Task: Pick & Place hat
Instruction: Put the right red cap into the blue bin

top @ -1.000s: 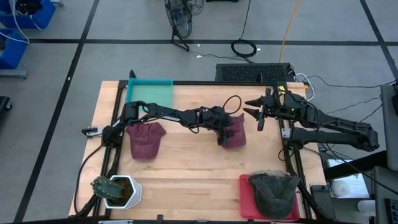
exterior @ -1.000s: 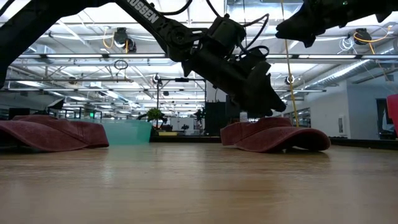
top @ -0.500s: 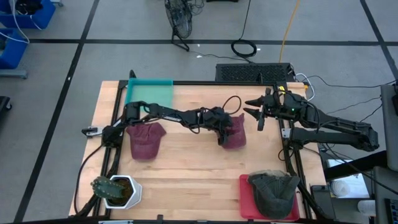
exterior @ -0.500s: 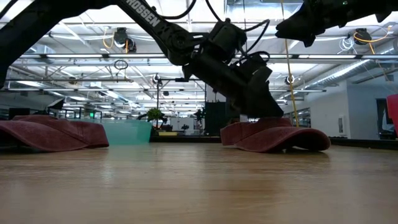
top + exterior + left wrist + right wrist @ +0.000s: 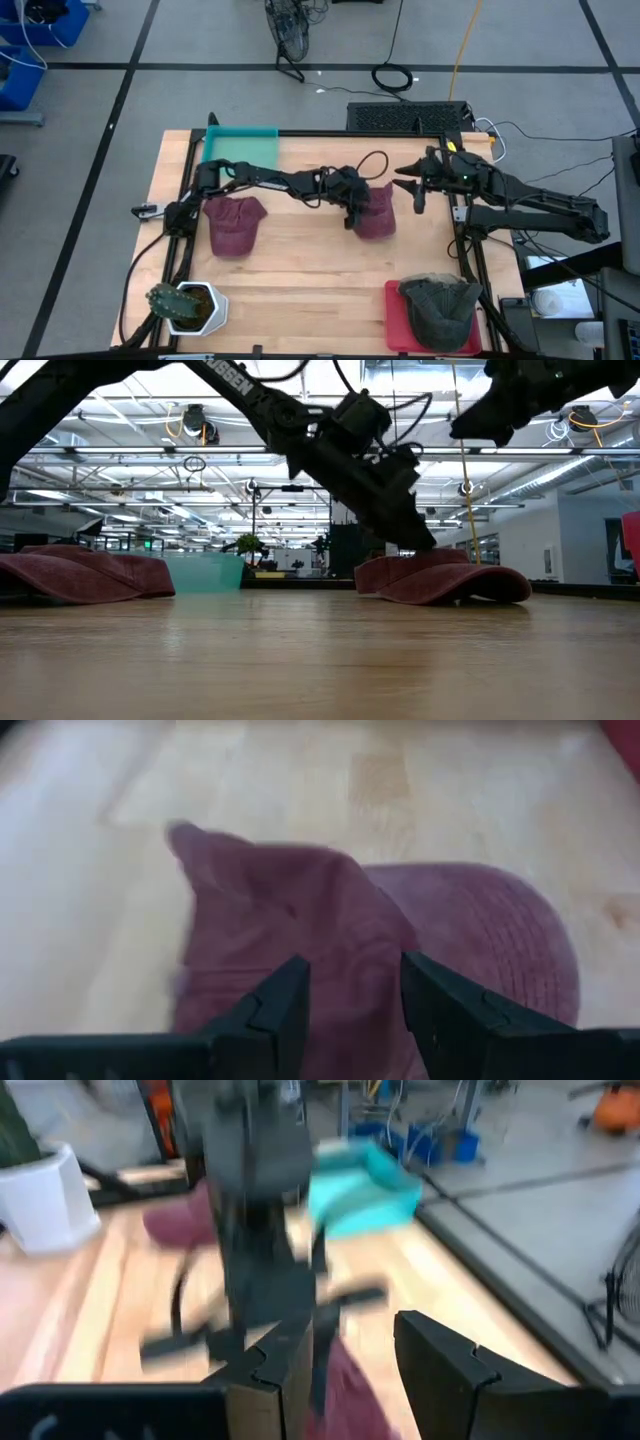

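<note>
A maroon hat (image 5: 376, 212) lies mid-table, crown up and brim (image 5: 500, 950) toward the near edge. My left gripper (image 5: 354, 214) reaches it from the left and is part open over its crown. A second maroon hat (image 5: 233, 224) lies at the left, beside the left arm. A dark olive hat (image 5: 440, 308) sits on a red tray (image 5: 395, 325) at the near right. My right gripper (image 5: 413, 186) hangs open in the air just right of the middle hat, with nothing between its fingers (image 5: 280, 1355). My left gripper holds its two fingers apart at the crown's cloth (image 5: 345, 935), on the crown's left side. The fingers (image 5: 285, 1000) slant down from the table's left. The hat's rim and brim stay on the table (image 5: 445, 592).
A teal tray (image 5: 240, 150) stands at the far left corner and a white pot with a plant (image 5: 190, 306) at the near left corner. Bare wood (image 5: 310, 270) stretches between the hats and the near edge.
My left gripper has drawn back slightly toward the table's left over the middle hat's crown; the hat stays on the table. My right gripper has tipped its fingers a little downward without shifting place.
</note>
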`<control>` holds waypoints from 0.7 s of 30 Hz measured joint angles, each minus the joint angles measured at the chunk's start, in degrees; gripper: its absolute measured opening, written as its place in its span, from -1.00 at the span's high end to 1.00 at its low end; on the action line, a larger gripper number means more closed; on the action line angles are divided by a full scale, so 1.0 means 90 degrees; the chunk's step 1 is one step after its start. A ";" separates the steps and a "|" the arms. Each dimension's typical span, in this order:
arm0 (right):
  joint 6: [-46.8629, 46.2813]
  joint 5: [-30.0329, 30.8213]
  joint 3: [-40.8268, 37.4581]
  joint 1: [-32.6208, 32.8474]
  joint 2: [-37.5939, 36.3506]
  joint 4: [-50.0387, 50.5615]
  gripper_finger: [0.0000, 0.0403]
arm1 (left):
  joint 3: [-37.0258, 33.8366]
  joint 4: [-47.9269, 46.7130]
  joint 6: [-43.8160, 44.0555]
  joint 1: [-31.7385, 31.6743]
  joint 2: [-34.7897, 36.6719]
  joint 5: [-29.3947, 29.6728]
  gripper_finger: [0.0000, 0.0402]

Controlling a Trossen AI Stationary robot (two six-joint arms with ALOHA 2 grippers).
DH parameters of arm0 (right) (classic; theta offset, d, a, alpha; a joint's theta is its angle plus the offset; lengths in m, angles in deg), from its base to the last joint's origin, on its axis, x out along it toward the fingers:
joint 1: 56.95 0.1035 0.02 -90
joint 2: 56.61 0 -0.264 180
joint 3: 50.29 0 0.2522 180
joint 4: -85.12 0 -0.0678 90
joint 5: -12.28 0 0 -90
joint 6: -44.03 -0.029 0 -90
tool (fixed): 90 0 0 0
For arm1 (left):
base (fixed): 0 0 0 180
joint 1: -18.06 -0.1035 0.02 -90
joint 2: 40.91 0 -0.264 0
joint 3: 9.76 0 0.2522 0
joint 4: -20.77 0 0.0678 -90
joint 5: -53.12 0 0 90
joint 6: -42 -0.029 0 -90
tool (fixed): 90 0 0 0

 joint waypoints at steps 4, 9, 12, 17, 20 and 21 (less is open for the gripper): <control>-0.0078 0.0000 0.0000 -0.0002 0.0041 0.0663 0.35 | 0.0002 -0.0474 -0.0100 -0.0065 0.0457 0.0002 0.21; -0.0189 -0.0028 -0.0103 -0.0002 0.0256 0.1025 0.35 | 0.0002 -0.1239 -0.0358 -0.0081 0.0960 0.0002 0.21; -0.0040 -0.0213 -0.0526 -0.0002 0.0525 0.0403 0.35 | 0.0002 -0.1542 -0.0496 -0.0093 0.1233 0.0000 0.21; 0.0604 -0.0675 -0.1056 0.0002 0.1215 -0.0793 0.35 | 0.0001 -0.2070 -0.0499 -0.0178 0.1577 0.0004 0.21; 0.0815 -0.0670 -0.1090 -0.0002 0.1634 -0.1044 0.31 | 0.0000 -0.2319 -0.0409 -0.0214 0.1671 0.0006 0.21; 0.0846 -0.0676 -0.1090 0.0002 0.1765 -0.1094 0.29 | -0.0006 -0.2457 -0.0370 -0.0223 0.1683 0.0002 0.21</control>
